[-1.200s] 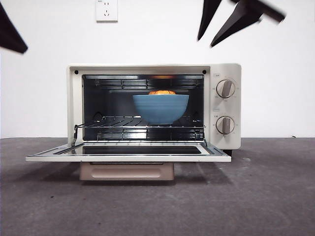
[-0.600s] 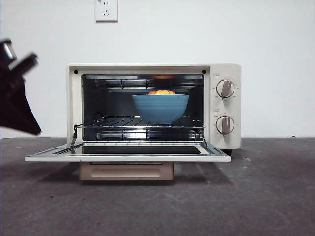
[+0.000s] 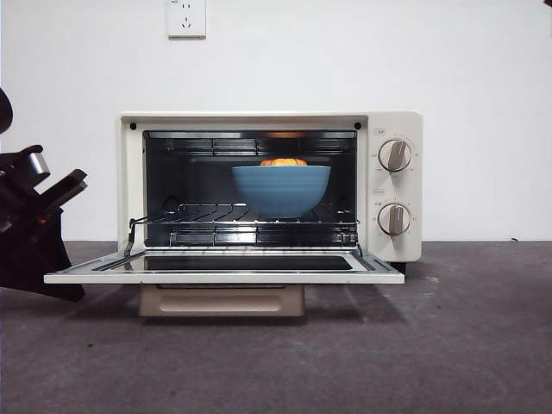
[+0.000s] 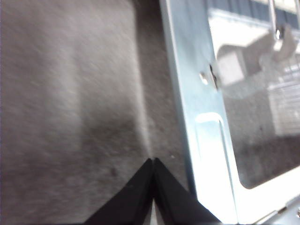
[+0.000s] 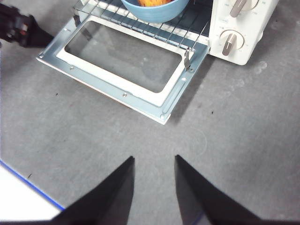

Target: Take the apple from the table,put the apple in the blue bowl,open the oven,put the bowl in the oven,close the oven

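Observation:
The oven (image 3: 392, 129) stands open, its door (image 3: 224, 276) lying flat toward me. On the wire rack inside sits the blue bowl (image 3: 281, 190), and the top of the apple (image 3: 284, 161) shows above its rim. My left gripper (image 3: 73, 291) is low on the table (image 3: 448, 345) beside the door's left edge. The left wrist view shows the left gripper (image 4: 153, 164) shut and empty just beside the door's metal frame (image 4: 197, 93). My right gripper (image 5: 153, 159) hangs open and empty high above the table in front of the door (image 5: 101, 89), with the bowl (image 5: 154, 14) beyond it.
The beige bar handle (image 3: 222, 300) hangs under the lowered door. Two round knobs (image 3: 395, 155) sit on the oven's right panel. A wall socket (image 3: 187, 17) is above the oven. A white sheet with a blue edge (image 5: 18, 201) lies near the right arm.
The left arm has come down from the top left corner to table height beside the door's left edge. The right arm has moved sideways out of the front view.

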Motion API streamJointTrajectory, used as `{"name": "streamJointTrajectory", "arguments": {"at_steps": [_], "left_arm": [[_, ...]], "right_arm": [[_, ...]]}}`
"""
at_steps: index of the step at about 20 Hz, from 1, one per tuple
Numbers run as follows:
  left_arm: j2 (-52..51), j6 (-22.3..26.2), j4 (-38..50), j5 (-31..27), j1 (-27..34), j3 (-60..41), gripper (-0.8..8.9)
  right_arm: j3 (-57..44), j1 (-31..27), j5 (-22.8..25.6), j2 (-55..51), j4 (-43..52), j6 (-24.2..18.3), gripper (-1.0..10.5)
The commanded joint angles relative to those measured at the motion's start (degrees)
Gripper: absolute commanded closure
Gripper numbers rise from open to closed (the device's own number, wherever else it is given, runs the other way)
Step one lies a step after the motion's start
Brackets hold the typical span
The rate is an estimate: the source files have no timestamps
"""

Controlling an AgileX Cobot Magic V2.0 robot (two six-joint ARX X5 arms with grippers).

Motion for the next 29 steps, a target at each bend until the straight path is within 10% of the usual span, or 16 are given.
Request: {"name": "streamJointTrajectory", "arguments": {"at_steps": [1, 12, 29], "left_arm": [[1.4, -1.3, 1.3, 2.6, -0.2, 0.2, 8.07], [1.3, -12.8, 13.1, 20.0, 1.3, 0.4, 8.07], [0.9, -30.1, 41.9, 16.6, 3.7, 0.4, 8.07]], "right_arm": [[0.2, 0.4, 1.4, -0.9, 0.5, 1.4, 8.1], [0.2, 0.4, 2.9, -4.8, -0.9, 3.2, 8.1], [0.2, 0.4, 3.0, -4.8, -1.2, 5.2, 8.1]]}}
